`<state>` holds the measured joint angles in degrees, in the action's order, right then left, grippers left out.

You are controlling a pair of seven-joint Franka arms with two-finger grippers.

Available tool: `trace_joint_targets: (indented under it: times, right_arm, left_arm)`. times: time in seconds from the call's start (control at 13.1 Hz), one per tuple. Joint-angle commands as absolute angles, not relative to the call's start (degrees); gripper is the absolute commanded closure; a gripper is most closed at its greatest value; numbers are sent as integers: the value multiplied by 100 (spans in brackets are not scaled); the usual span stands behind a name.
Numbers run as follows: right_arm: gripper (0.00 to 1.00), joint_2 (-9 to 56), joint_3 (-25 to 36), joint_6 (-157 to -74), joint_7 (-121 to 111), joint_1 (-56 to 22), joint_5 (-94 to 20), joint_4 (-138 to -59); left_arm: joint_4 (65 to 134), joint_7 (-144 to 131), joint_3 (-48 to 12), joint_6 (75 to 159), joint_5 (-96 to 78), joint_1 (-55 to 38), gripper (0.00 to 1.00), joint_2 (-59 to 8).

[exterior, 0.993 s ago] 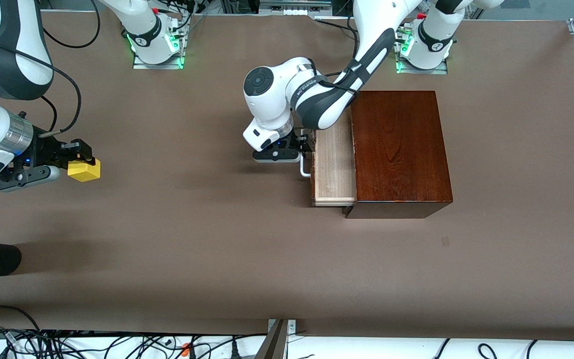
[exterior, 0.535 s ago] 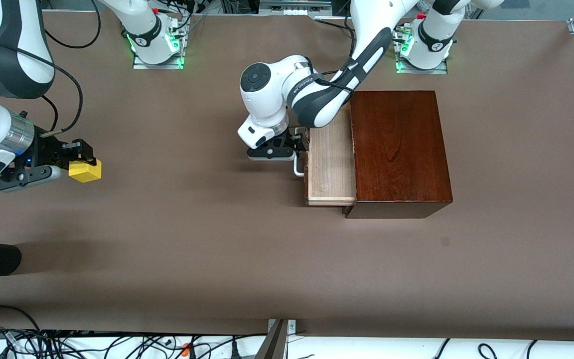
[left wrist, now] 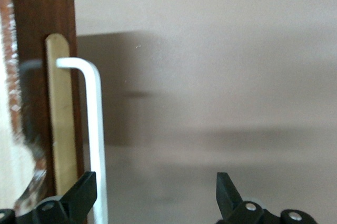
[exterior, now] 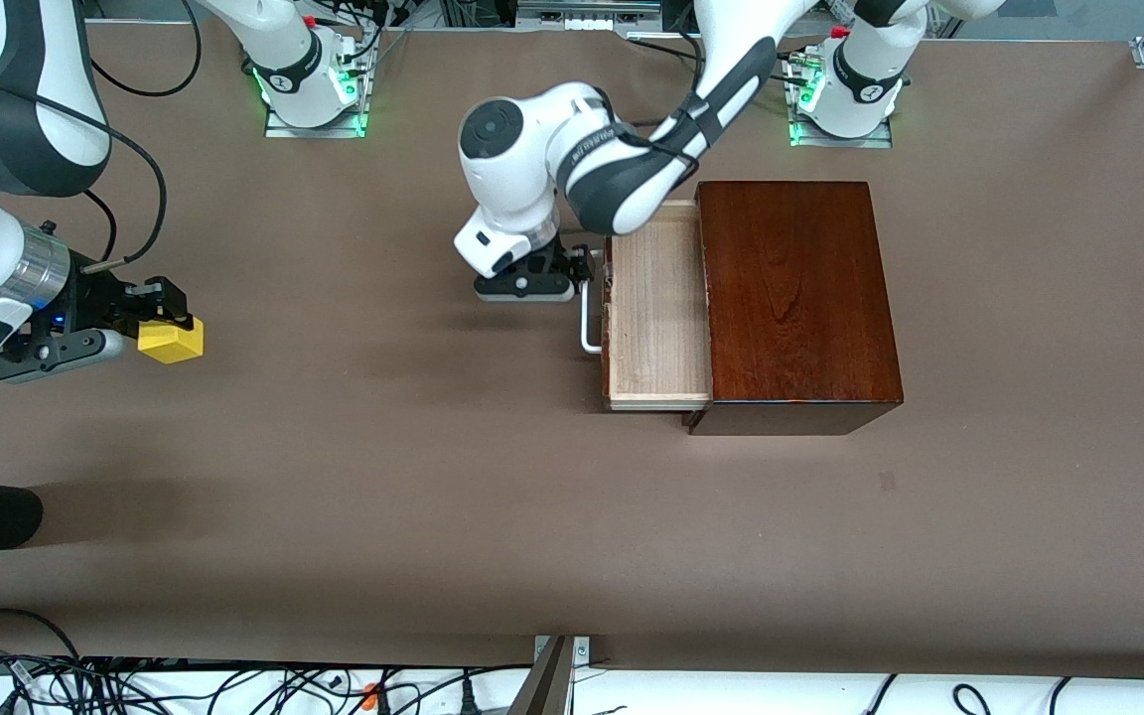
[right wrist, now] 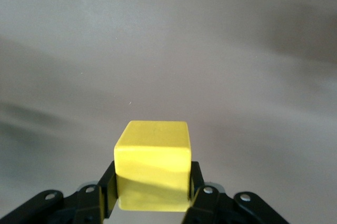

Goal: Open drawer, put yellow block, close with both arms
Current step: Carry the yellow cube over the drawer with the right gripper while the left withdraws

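Over the last second the drawer (exterior: 658,308) has slid further out of its box (exterior: 796,303) near the table's top edge, pulled by the left gripper (exterior: 572,283), whose spread fingers hook the white handle (exterior: 586,320), so the tray now gapes for the yellow block (exterior: 171,340) pinched in the right gripper (exterior: 150,323) by the right arm's edge.

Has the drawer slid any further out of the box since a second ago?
Yes. The drawer has come further out of the dark box, toward the right arm's end of the table, showing more pale tray.
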<state>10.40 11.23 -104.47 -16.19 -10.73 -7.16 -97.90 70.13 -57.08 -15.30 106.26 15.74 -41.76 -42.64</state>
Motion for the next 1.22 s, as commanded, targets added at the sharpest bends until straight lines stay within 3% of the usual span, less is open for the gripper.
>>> trace_joint_targets:
  times: [0.0,0.46,0.69,0.92,1.15]
  right_arm:
    - [97,1072,1134,-10406,-1723,-1046,-747,-9686]
    - [96,1081,1116,-10389,-1731,-1072,-773,-9694]
    - [100,1064,1012,-10380,-2029,-1098,-843,-9686]
    - [100,1098,345,-10004,-2039,-1125,-887,-9196]
    - [100,1387,-262,-9941,-2074,-1396,-975,-8702]
  left_arm:
    - [6917,-5713,-1538,10039,1450,-4201,0,-3913]
    - [7154,-4661,-1538,8545,792,-3210,0,-2445]
    - [7837,-3309,-1538,8332,116,-2087,0,-1550]
    - [8349,-2297,-1538,8140,53,-1391,0,-837]
    - [8385,-1227,-1425,7840,35,-801,0,-546]
